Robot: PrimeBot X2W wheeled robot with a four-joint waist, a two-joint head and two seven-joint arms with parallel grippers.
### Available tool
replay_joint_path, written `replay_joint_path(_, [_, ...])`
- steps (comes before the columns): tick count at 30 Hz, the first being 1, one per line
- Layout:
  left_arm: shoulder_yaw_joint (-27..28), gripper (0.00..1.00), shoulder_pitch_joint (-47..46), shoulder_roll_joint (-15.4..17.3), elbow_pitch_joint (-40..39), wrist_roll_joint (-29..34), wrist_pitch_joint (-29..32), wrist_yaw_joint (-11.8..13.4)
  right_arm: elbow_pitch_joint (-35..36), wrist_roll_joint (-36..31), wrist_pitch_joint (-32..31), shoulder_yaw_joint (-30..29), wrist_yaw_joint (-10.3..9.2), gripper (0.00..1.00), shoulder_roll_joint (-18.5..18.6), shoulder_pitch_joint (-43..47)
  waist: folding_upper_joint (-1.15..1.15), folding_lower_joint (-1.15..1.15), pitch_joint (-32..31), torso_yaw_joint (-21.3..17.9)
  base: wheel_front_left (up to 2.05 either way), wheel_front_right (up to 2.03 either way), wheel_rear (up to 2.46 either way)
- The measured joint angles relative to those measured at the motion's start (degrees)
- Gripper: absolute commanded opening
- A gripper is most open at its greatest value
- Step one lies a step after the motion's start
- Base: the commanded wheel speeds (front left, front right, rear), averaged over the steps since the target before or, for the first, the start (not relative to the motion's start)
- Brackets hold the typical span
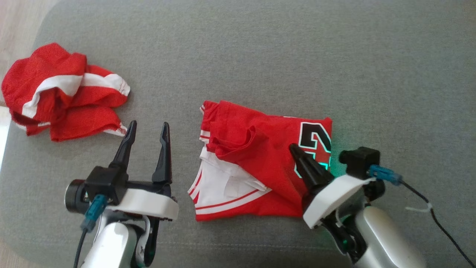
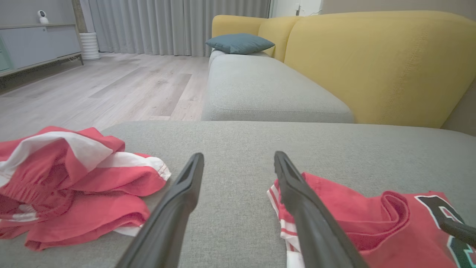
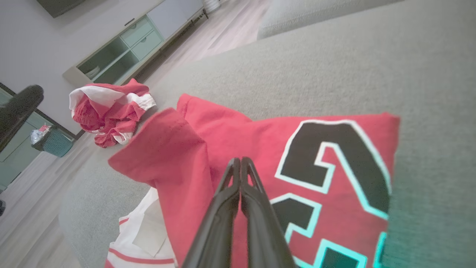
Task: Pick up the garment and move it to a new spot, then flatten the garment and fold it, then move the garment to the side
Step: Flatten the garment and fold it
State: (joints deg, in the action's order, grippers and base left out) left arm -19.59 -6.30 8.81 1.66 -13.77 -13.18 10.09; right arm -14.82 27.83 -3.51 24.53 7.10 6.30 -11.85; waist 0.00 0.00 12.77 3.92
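On the grey sofa cushion (image 1: 260, 56), the folded red jersey (image 1: 260, 149) lies mid-seat. The right gripper (image 1: 293, 148) is closed, tips on the jersey beside its number; whether cloth is pinched is unclear. The left gripper (image 1: 148, 126) hovers with fingers spread, near crumpled red shorts (image 1: 59, 93).

Red jersey (image 1: 256, 152) on grey cushion (image 1: 297, 56), right gripper (image 1: 292, 148) closed over it

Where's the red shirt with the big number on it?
In the head view the shirt lies right of centre on the grey cushion, with the right end effector at its numbered end. The crumpled red pile sits far to its left.
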Motion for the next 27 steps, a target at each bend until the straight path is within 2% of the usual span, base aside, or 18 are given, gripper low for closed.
replay_joint_path(4, [0.03,1.0,-0.45,-0.01,0.25,-0.01,-0.3,0.0,-5.92,2.68,1.56,3.52,0.0,0.0,-0.19,-3.27,0.0,0.0,0.8,0.92,0.0,0.0,0.0])
replay_joint_path(7, [0.04,1.0,-0.81,-0.03,0.35,-0.01,-0.54,0.0,-7.66,4.76,2.26,6.71,0.0,0.0,-0.12,-4.74,0.0,0.0,1.06,1.21,0.0,0.0,0.0])
replay_joint_path(17, [0.03,1.0,-1.05,-0.26,0.56,-0.09,-0.63,0.07,-5.42,12.15,1.63,19.73,0.0,0.0,2.82,-5.32,0.0,0.0,0.92,1.11,0.0,0.0,0.0])
replay_joint_path(20, [0.03,1.0,-1.05,-0.31,0.62,-0.09,-0.98,0.07,-4.74,13.35,1.38,21.96,0.0,0.0,3.63,-5.33,0.0,0.0,0.82,1.07,0.0,0.0,0.0])
replay_joint_path(24, [0.03,1.0,-1.03,-0.34,0.97,-0.09,-1.03,0.08,-2.75,13.47,3.15,22.65,0.0,0.0,5.05,-5.45,0.0,0.0,0.27,0.97,0.0,0.0,0.0])
replay_joint_path(27, [0.05,1.0,-0.94,-0.32,1.46,-0.15,-1.04,0.08,0.09,12.69,7.0,18.76,0.0,0.0,5.32,-5.52,0.0,0.0,-0.73,0.79,0.0,0.0,0.0])
